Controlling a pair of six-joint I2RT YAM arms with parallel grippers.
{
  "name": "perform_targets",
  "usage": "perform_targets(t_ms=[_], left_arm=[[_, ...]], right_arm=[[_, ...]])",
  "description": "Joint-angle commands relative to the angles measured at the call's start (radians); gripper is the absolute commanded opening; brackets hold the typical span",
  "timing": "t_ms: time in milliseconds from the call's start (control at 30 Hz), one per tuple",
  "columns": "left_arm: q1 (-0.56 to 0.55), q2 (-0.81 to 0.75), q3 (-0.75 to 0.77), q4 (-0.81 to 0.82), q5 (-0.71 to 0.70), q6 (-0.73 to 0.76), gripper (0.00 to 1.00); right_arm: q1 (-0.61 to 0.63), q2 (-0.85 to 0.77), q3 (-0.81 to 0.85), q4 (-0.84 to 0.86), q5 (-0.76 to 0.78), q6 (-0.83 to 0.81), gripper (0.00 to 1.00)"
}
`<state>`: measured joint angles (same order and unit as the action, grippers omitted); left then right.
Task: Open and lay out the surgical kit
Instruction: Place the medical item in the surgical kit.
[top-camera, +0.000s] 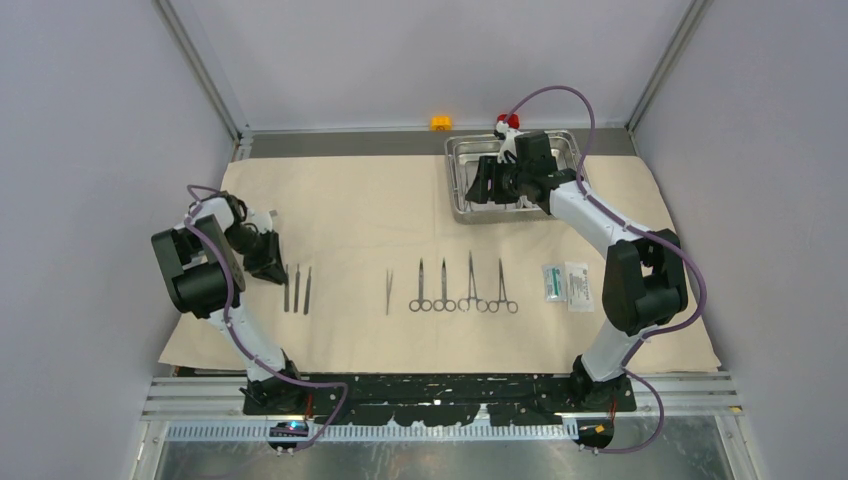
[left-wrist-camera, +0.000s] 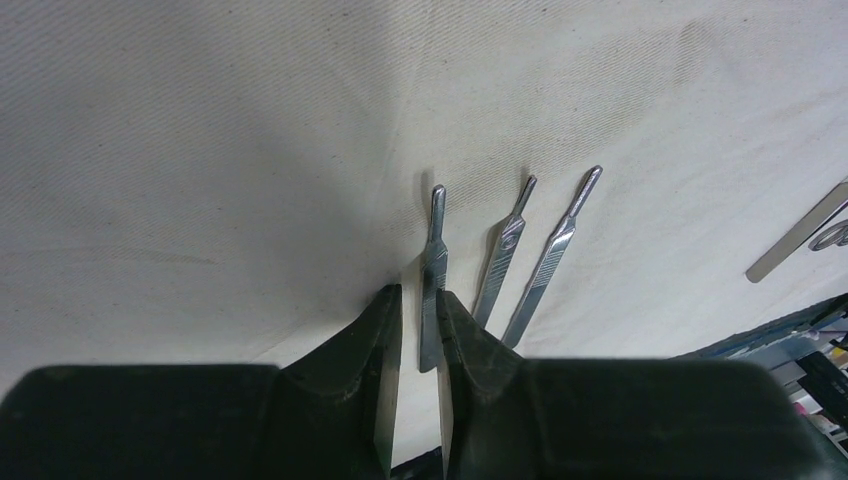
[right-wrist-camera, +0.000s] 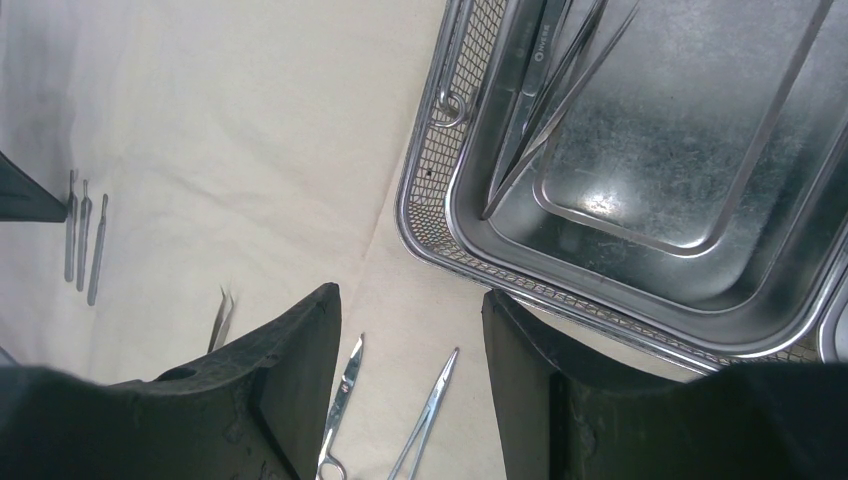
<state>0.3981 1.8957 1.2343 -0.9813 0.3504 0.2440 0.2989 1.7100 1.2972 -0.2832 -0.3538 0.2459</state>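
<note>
If the left gripper (left-wrist-camera: 421, 295) draws away carelessly, it may drag the straight handle (left-wrist-camera: 436, 250) whose near end sits in the narrow gap between its fingers. They are only a little apart, and one seems to touch the steel. This would push it against the two neighbour handles (left-wrist-camera: 556, 250) on the beige cloth (top-camera: 350, 210). The right gripper (right-wrist-camera: 410, 295), fingers wide apart and empty, hangs at a corner of the steel tray (right-wrist-camera: 600, 280) — the thin instruments (right-wrist-camera: 545, 90) inside cross each other and lean on its wall, so one may slip or lift another. Clamps (top-camera: 460, 285), tweezers (top-camera: 389, 290) and packets (top-camera: 567, 283) lie in a row nearer the arms. An orange block (top-camera: 440, 122) and a red block (top-camera: 511, 122) sit behind the tray.
</note>
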Motion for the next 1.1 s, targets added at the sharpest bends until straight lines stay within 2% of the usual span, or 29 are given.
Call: perform_targets(t_ms=[0,333,633,800,1067], left_arm=[[0.008,-0.049,0.028,-0.019,0.007,0.012,0.21],[0.008,-0.037,0.037,-0.020,0.064,0.012,0.23],[0.003,-0.120,0.064,0.000,0.118,-0.001,0.24],[-0.037,-0.205,0.061,0.060,0.117,-0.013,0.26],[-0.062,-0.235,0.053,0.117,0.075,-0.037,0.31]], right_arm=[[-0.003,-0.010,0.006,0.048,-0.014,0.008,0.59],[-0.004,-0.010,0.006,0.047,-0.009,0.004,0.59],[-0.006,-0.005,0.021,0.035,0.034,-0.017,0.60],[-0.004,0.000,0.075,-0.005,0.104,-0.062,0.62],[-0.005,0.031,0.118,-0.013,0.081,-0.096,0.63]])
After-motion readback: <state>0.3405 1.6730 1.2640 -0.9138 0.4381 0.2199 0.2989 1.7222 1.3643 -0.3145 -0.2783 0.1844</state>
